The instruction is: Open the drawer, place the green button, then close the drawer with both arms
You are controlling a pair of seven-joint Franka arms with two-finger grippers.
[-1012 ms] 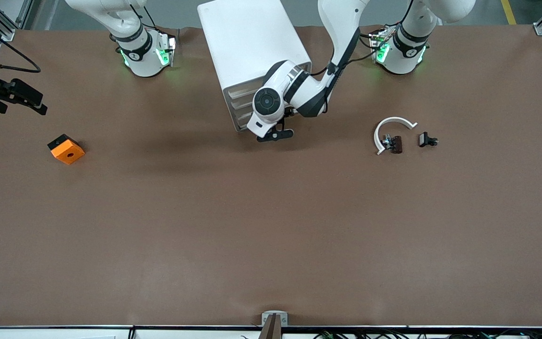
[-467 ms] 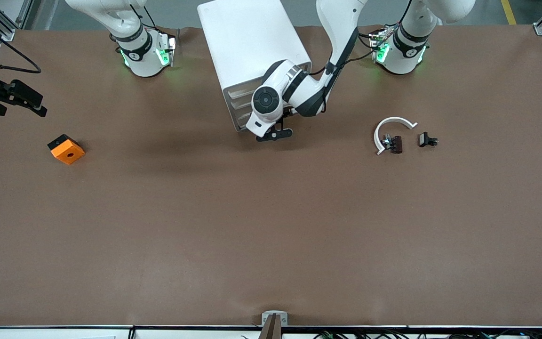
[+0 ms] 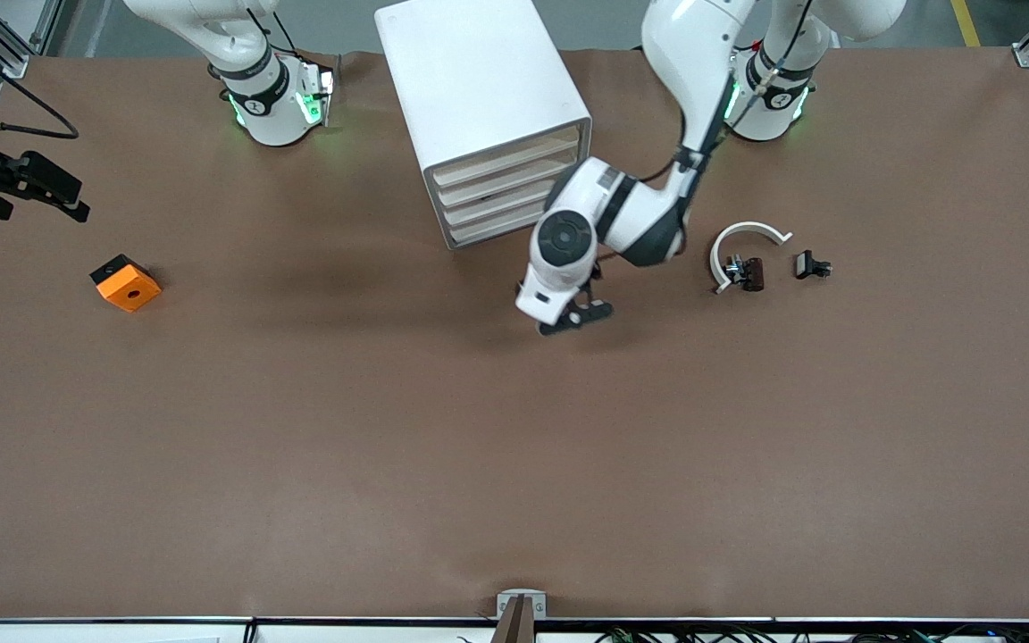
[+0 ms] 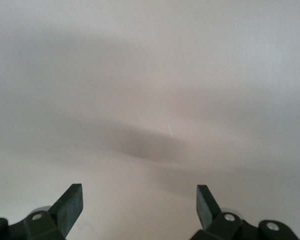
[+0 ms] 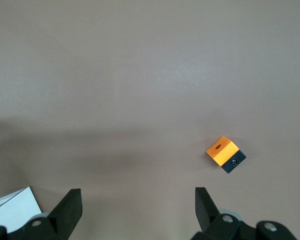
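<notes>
The white drawer cabinet stands at the robots' edge of the table, and its stacked drawer fronts all look pushed in. My left gripper is open and empty over bare table, off the cabinet's front corner toward the left arm's end; its wrist view shows only table. Two tiny dark parts lie toward the left arm's end. I see no green cap, so I cannot tell which is the button. My right gripper waits open over the right arm's end.
A white curved piece lies against one dark part. An orange block with a black hole lies near the right gripper and shows in the right wrist view. A grey bracket sits at the table's front edge.
My left arm has drawn away from the drawer fronts, toward the front camera and the left arm's end. The drawer fronts are now uncovered. The right arm has not moved.
</notes>
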